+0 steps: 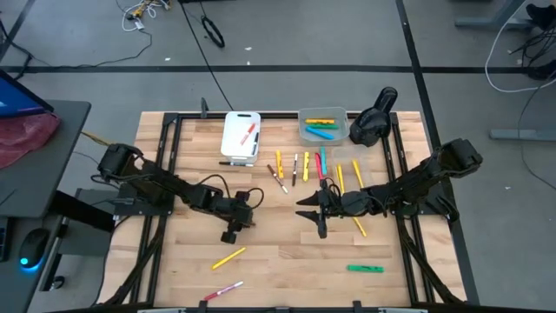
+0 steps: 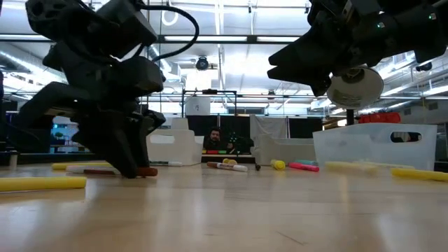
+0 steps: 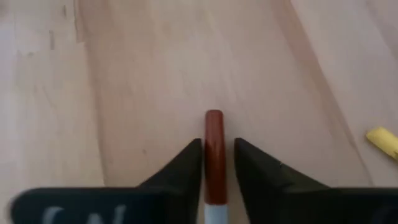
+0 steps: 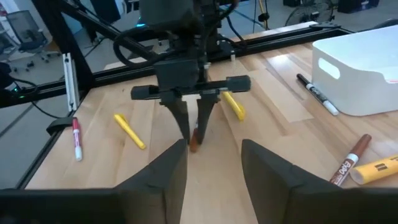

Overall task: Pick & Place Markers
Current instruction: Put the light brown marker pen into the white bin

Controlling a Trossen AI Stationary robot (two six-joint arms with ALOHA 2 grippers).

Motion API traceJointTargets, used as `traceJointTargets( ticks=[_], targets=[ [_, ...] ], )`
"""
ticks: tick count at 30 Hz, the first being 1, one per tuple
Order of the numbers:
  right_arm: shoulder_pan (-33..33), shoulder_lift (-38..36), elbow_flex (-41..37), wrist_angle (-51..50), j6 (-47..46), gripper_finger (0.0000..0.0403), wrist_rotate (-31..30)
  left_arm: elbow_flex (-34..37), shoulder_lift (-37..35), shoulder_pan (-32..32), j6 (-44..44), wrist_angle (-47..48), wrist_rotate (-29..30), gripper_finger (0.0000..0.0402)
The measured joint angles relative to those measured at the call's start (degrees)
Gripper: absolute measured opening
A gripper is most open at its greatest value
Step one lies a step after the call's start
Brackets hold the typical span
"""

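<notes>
A marker with a brown cap and a white barrel lies flat on the wooden table, left of centre. My left gripper has come down on it, with a finger on each side of the cap. My right gripper hovers open above the table's middle, facing the left gripper, with nothing between its fingers. More markers lie in a loose cluster toward the far side. My left gripper is closing on the marker's brown cap between its two fingers. They slant down from the table's left. The marker runs along the fingers; its cap end sticks out past the fingertips. It lies on the table.
At the far edge stand a white bin holding a red marker and a grey bin holding several. A dark object sits beside the grey bin. Loose yellow, pink and green markers lie toward the near edge.
</notes>
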State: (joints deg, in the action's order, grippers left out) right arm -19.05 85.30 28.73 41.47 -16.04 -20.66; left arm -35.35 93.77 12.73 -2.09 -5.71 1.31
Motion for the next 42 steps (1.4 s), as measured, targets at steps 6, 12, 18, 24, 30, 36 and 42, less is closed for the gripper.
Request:
traceJointTargets(
  ticks=[6,12,18,24,30,36,42],
  targets=[
    [0.3,0.0,0.0,0.0,0.2,0.0153,0.1,0.2,0.3,-1.8,1.2,-4.1,0.2,0.0031],
    [0.3,0.0,0.0,0.1,-0.9,0.0153,0.1,0.2,-4.0,-2.9,1.6,-16.1,0.6,0.0031],
    [0.3,0.0,0.0,0.1,-0.3,0.0153,0.1,0.1,-16.0,-9.7,-1.6,-18.4,12.5,0.0032],
    [0.3,0.0,0.0,0.1,1.5,0.0153,-1.4,0.1,-23.7,-24.0,-5.9,-21.8,17.0,0.0033],
    [0.4,0.0,0.0,0.1,1.3,0.0153,-3.1,0.1,-18.9,-40.4,2.6,-22.8,9.1,0.0033],
    [0.4,0.0,0.0,0.1,0.5,0.0153,-3.1,0.1,-8.9,-48.3,5.9,-26.3,4.5,0.0034],
    [0.4,0.0,0.0,0.1,0.4,0.0153,-3.1,0.1,-2.3,-49.7,3.5,-27.9,6.1,0.0035]
  ],
)
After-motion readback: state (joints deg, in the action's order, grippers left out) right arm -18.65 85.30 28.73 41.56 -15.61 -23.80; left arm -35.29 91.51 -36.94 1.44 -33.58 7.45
